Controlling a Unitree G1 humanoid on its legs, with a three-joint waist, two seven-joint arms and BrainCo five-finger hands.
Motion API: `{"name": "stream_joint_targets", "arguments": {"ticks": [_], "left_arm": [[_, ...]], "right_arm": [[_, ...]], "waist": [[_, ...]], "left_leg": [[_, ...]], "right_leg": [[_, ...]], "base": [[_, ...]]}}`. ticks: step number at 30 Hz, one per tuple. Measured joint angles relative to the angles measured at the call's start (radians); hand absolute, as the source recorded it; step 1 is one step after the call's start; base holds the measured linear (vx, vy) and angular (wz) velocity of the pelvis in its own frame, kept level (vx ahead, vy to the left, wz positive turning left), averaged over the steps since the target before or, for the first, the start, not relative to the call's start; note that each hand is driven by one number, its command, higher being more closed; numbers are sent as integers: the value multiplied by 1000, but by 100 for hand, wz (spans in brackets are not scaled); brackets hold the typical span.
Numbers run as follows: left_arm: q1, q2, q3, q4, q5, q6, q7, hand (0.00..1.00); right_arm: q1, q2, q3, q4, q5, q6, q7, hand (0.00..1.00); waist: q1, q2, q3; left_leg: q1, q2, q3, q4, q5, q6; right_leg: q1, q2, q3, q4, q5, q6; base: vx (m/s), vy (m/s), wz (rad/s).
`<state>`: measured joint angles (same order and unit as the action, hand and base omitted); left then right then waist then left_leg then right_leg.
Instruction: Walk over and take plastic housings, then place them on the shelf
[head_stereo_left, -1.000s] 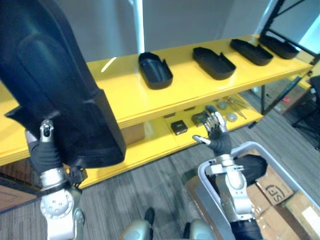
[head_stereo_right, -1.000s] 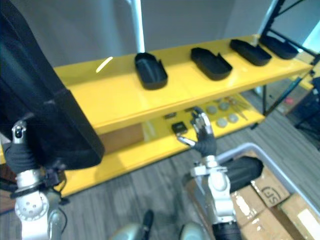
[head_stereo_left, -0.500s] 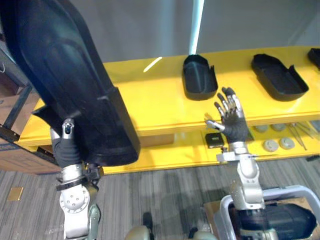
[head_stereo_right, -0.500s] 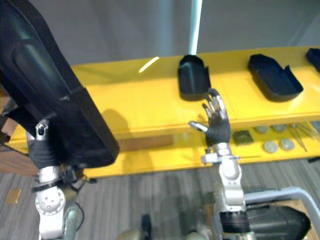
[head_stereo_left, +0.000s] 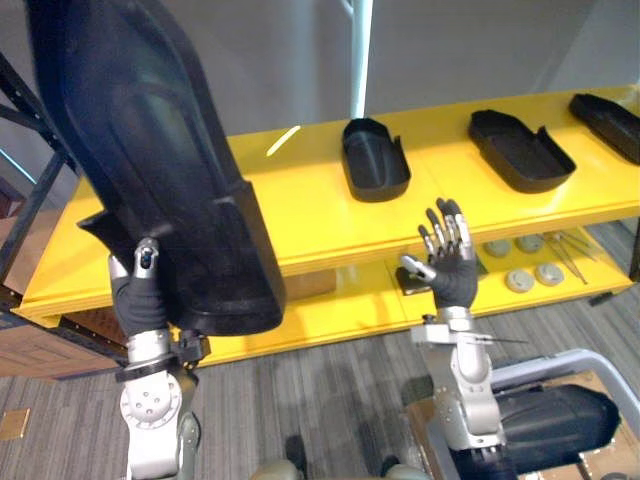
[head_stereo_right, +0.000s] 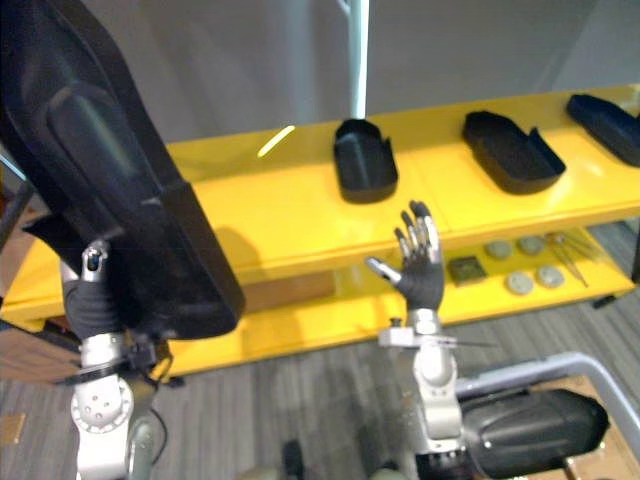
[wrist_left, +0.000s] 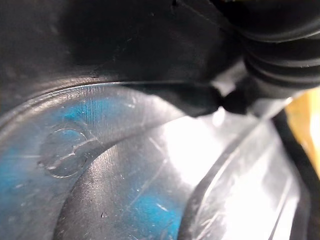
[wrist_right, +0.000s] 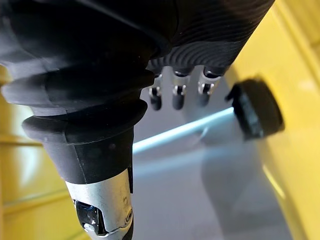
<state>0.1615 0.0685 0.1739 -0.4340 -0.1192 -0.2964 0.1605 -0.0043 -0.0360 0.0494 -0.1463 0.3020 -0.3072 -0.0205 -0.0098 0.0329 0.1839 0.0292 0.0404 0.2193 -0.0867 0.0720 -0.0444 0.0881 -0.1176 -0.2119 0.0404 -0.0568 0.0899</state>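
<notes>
Black plastic, dull sheen, fine scratches on held housing (head_stereo_left: 150, 170); matt black plastic on shelved housings (head_stereo_left: 374, 172); glossy yellow finish on shelf (head_stereo_left: 300, 210); ribbed matt cover on right hand (head_stereo_left: 455, 280); coarse grey carpet on floor (head_stereo_left: 330, 390).

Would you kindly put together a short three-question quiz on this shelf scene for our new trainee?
1. True or false: the right robot hand is holding a housing.
2. How many black housings lie in view on the top board of the yellow shelf? A) one B) three C) five
3. Fill the gap: the large black housing is held upright in the air by the ___ robot hand.

Key: 1 false, it is raised before the shelf with straight fingers and nothing in it; 2 B; 3 left.
</notes>
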Motion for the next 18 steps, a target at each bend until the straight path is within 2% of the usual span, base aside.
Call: {"name": "stream_joint_targets", "arguments": {"ticks": [6, 11, 13, 15, 17, 18], "left_arm": [[9, -14, 0, 0, -1, 0, 20, 100], [15, -39, -19, 0, -40, 1, -14, 100], [15, -38, -41, 4, -40, 4, -36, 100], [15, -35, -75, 17, -40, 11, -73, 100], [15, -31, -78, 18, -40, 14, -84, 100], [15, -23, -79, 22, -40, 14, -84, 100]], "right_arm": [[0, -4, -17, -7, 52, 0, 46, 0], [6, -8, -16, -6, 44, 0, 26, 0], [22, -11, -17, -5, 38, 0, 13, 0], [67, -9, -18, -2, 37, 0, -4, 0], [80, -2, -18, -1, 38, 0, -3, 0], [83, 9, -19, -1, 37, 0, -3, 0]], "waist": [[-4, -10, -7], [-4, -19, -15], [-5, -19, -14], [-10, -19, -13], [-17, -25, -10], [-27, -25, -8]], "left_leg": [[4, -6, -20, 5, 6, 2], [10, -24, -53, 5, 8, 6], [22, -31, -58, 5, 2, 15], [46, -30, -61, 5, -16, 32], [56, -26, -62, 3, -20, 39], [55, -25, -64, 0, -21, 39]], "right_leg": [[21, -2, -20, -10, 6, -2], [35, -12, -38, 10, 5, -2], [10, -26, -33, 88, -20, -9], [-54, -39, 5, 251, -45, -27], [-91, -38, 52, 317, -58, -34], [-103, -31, 75, 318, -71, -53]], "base": [[39, 0, 11], [16, 23, 17], [-39, 69, 4], [-68, 65, -5], [-78, 67, -10], [-90, 11, -3]]}}
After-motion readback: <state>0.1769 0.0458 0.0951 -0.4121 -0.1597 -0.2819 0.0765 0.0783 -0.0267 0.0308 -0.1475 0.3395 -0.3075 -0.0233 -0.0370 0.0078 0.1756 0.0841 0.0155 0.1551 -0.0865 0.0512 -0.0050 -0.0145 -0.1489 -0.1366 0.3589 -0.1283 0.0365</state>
